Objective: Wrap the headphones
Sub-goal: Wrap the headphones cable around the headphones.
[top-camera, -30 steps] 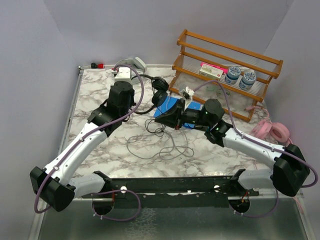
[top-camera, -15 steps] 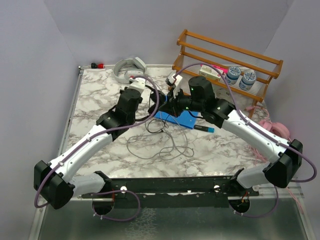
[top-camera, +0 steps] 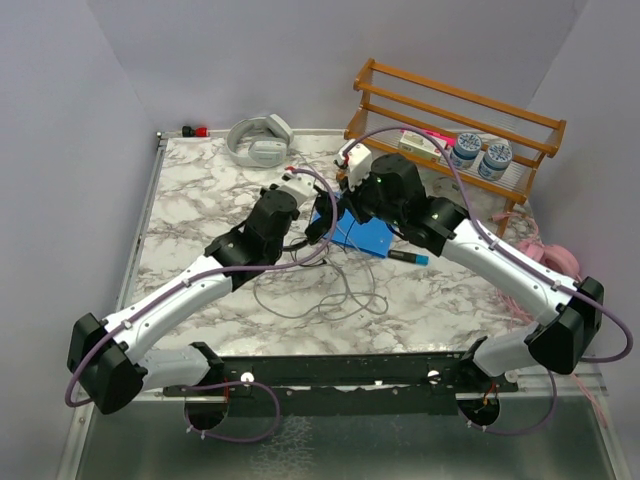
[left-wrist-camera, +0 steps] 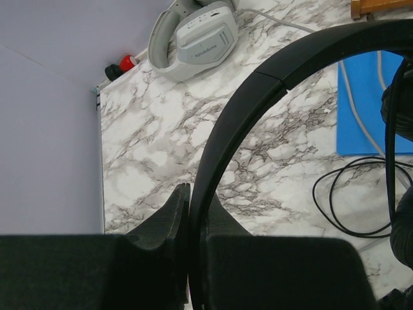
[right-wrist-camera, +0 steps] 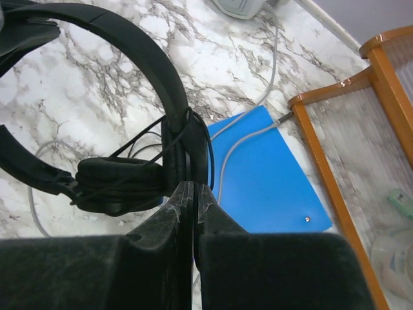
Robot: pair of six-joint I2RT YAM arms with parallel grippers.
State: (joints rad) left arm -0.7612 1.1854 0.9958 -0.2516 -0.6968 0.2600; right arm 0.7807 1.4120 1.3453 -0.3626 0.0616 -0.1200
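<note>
Tension on the thin cord decides whether this wrap holds. The black on-ear headphones (top-camera: 322, 212) are held between the two arms towards the far middle of the marble-patterned table (top-camera: 190, 210), over the left corner of a blue flat pad (top-camera: 368, 238).

The left gripper (left-wrist-camera: 197, 201) pinches the headband (left-wrist-camera: 258, 84) edge-on, and the band rises in an arc out of its jaws. The right gripper (right-wrist-camera: 192, 188) has its fingers pressed together just under the slider, where the band meets an ear cup (right-wrist-camera: 119, 184). A few turns of black cable (right-wrist-camera: 208, 155) already lie round that spot. The tips hide whether a strand is caught between those fingers, so I cannot tell.

To do the step well, the left arm should act as a fixed anchor and not twist, since a narrow edge-on pinch could let the band roll out under a sideways pull. The right arm should lead the cord round the slider in one direction. Each turn should sit beside the last and stay clear of the cushion, snug but not stretched.

Slack has to come from the loose black loop (left-wrist-camera: 316, 194) lying on the table. It is best fed in gradually so it does not kink or drag the grey cable (right-wrist-camera: 251, 130) that crosses the blue pad. That cable seems to belong to the grey-white over-ear pair (top-camera: 255, 142) at the far left.

The pink pair (top-camera: 545, 262) lies at the right edge beside the wooden rack (top-camera: 450, 115), well apart from the work and apparently not yet wrapped.
</note>
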